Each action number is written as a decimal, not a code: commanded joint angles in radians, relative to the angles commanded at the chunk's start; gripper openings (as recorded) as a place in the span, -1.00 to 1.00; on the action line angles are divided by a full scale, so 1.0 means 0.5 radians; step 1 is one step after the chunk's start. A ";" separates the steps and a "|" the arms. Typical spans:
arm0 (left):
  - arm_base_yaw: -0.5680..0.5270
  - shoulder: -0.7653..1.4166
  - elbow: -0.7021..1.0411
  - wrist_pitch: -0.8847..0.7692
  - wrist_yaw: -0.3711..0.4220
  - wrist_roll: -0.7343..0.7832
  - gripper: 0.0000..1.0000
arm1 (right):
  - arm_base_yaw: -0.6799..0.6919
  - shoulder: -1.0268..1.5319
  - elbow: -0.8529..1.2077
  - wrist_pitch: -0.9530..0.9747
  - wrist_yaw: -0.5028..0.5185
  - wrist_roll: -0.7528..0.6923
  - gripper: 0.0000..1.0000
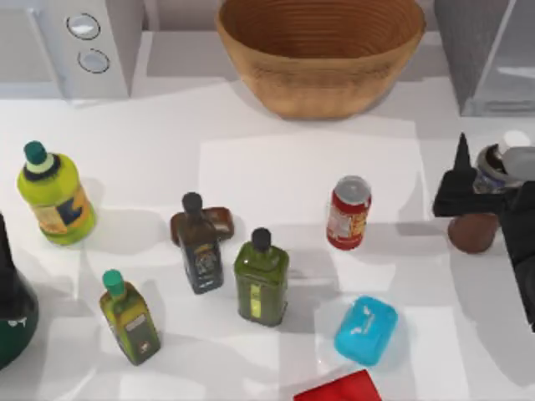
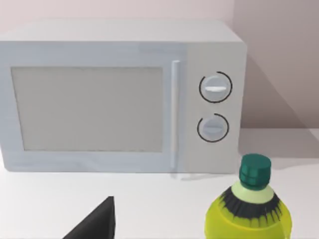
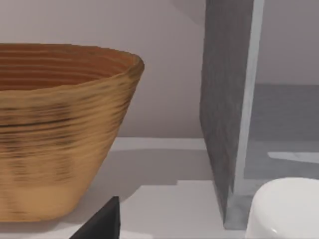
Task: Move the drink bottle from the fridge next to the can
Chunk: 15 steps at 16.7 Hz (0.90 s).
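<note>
The drink bottle (image 1: pixel 473 230) stands upright at the table's right side, with reddish-brown liquid, a grey-blue label band and a white cap (image 3: pixel 286 211). My right gripper (image 1: pixel 489 180) is open by it at the label, one dark finger (image 1: pixel 461 163) showing on the bottle's left. The red can (image 1: pixel 349 213) with its silver top stands on the table well to the left of the bottle. Behind the bottle, at the back right corner, is the grey fridge (image 1: pixel 481 50) with its pale door panel (image 3: pixel 246 99). My left arm (image 1: pixel 8 309) rests at the left edge, one finger (image 2: pixel 97 224) in view.
A wicker basket (image 1: pixel 320 46) sits at the back middle and a white microwave (image 1: pixel 92 42) at the back left. A yellow-green bottle (image 1: pixel 57 196), olive bottles (image 1: pixel 261 276) (image 1: pixel 131 317) (image 1: pixel 199 246), a blue tub (image 1: pixel 366 330) and a red item (image 1: pixel 338 388) fill the left and front.
</note>
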 joint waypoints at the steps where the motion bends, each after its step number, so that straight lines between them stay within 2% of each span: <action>1: 0.000 0.000 0.000 0.000 0.000 0.000 1.00 | 0.018 -0.017 -0.028 0.013 0.017 0.000 1.00; 6: 0.000 0.000 0.000 0.000 0.000 0.000 1.00 | 0.108 -0.106 -0.199 0.076 0.107 0.002 1.00; 11: 0.000 0.000 0.000 0.000 0.000 0.000 1.00 | 0.107 -0.106 -0.200 0.077 0.110 0.002 1.00; 15: 0.000 0.000 0.000 0.000 0.000 0.000 1.00 | 0.065 -0.317 -0.144 -0.126 0.081 0.023 1.00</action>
